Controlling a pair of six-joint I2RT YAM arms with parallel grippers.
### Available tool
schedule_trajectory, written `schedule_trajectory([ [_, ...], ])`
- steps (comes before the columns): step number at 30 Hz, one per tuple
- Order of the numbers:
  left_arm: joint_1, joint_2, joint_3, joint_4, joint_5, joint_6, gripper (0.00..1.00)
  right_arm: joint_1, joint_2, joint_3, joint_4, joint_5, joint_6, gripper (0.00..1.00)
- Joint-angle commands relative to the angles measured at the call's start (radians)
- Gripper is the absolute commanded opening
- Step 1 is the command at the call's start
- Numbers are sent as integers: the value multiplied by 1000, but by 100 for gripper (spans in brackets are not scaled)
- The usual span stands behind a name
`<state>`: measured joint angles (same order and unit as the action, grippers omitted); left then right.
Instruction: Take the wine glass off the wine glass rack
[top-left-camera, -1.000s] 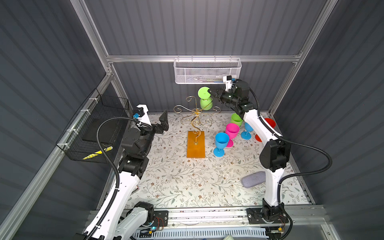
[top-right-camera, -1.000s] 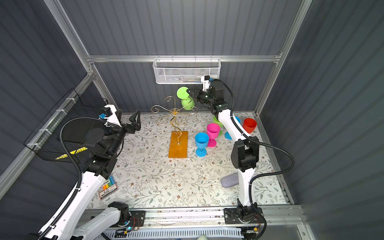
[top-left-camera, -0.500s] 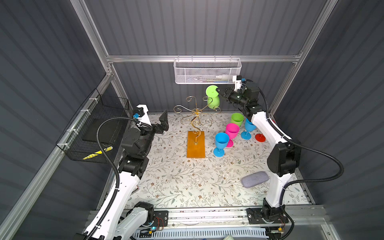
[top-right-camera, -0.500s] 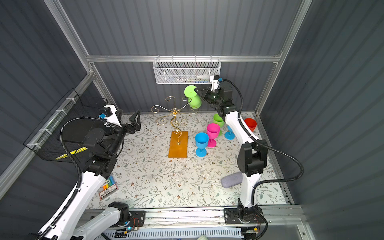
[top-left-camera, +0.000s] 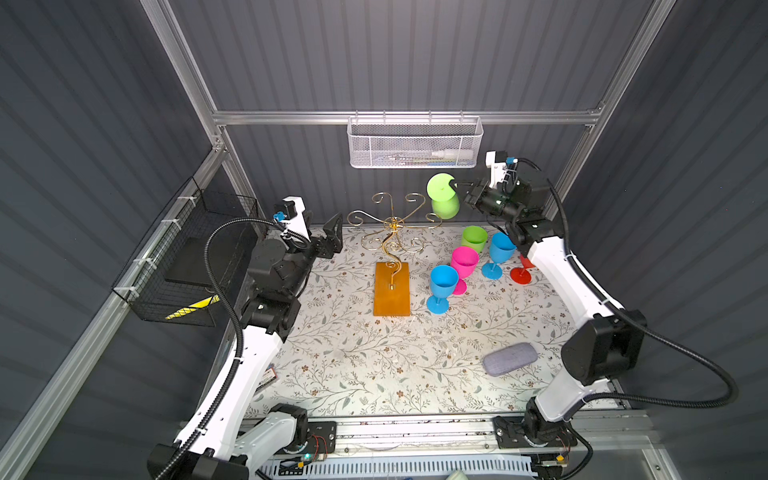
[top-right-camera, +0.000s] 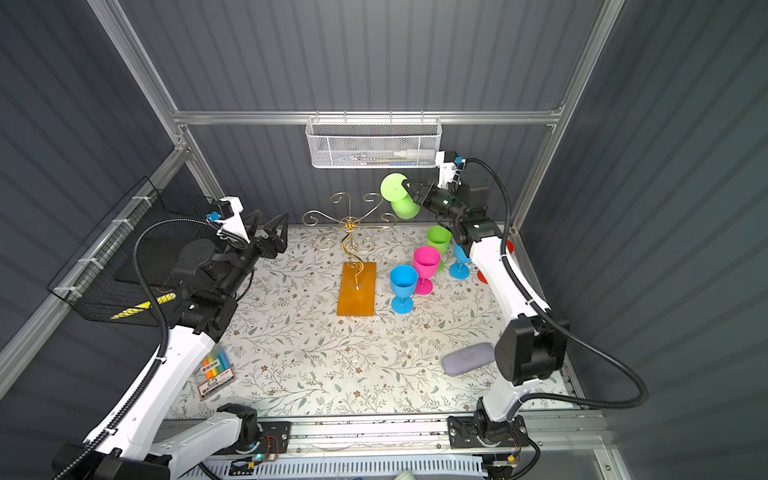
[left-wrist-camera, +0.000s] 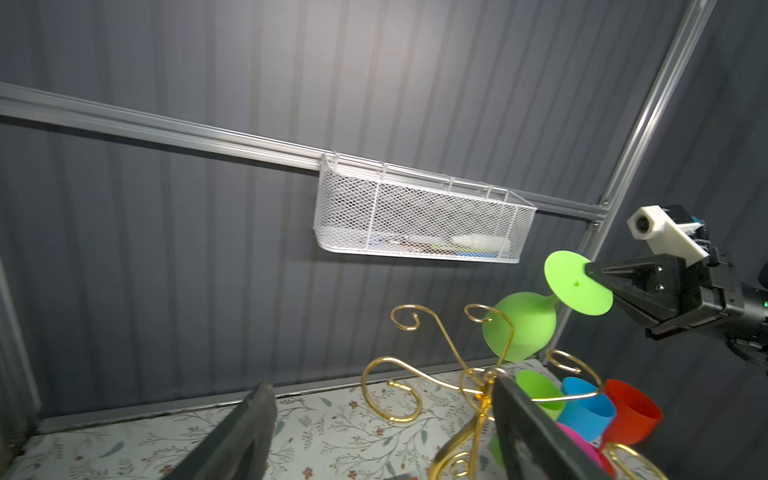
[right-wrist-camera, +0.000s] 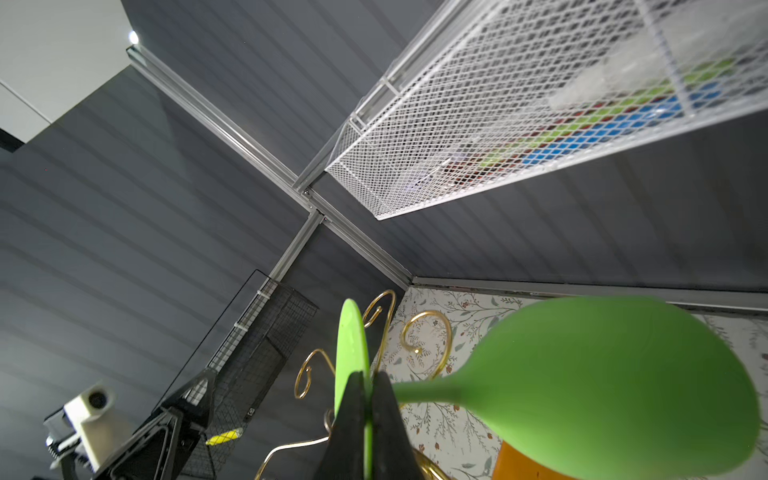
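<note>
The wine glass rack (top-left-camera: 392, 232) is thin gold wire with curled arms on an amber base (top-left-camera: 391, 289), at the back middle of the table. A lime green wine glass (top-left-camera: 442, 195) hangs upside down in the air just right of the rack's right-hand arms. My right gripper (top-left-camera: 457, 185) is shut on the rim of its round foot. The right wrist view shows both jaws of the right gripper (right-wrist-camera: 365, 376) pinching the foot, with the bowl (right-wrist-camera: 602, 382) beside them. My left gripper (top-right-camera: 268, 222) stands open and empty left of the rack, facing it (left-wrist-camera: 382, 384).
Several coloured glasses stand right of the rack: green (top-left-camera: 473, 239), pink (top-left-camera: 464, 264), blue (top-left-camera: 442, 284), blue (top-left-camera: 500, 249), red (top-left-camera: 521, 272). A white mesh basket (top-left-camera: 415, 143) hangs just above the held glass. A black wire basket (top-left-camera: 195, 257) is on the left wall and a grey case (top-left-camera: 510, 359) lies front right.
My right gripper has carried the green glass to the right, away from the middle of the rack. The left arm has moved only a little.
</note>
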<state>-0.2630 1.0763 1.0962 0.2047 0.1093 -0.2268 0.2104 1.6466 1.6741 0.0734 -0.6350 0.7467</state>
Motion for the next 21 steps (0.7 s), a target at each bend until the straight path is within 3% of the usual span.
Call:
schedule_trajectory([
  [1,-1,42,81,-17,155,-74,78,-3,-106,2,-88,38,-161,0],
  [6,-1,127,159,22,360,-153,75,-2,-185,50,-197,21,-270,0],
  [12,-1,227,220,212,668,-288,72,23,-220,97,-261,-54,-327,0],
  [17,-2,337,296,418,876,-489,69,99,-228,142,-339,-45,-423,0],
  [21,-9,402,309,637,943,-680,69,162,-215,197,-405,-18,-490,0],
])
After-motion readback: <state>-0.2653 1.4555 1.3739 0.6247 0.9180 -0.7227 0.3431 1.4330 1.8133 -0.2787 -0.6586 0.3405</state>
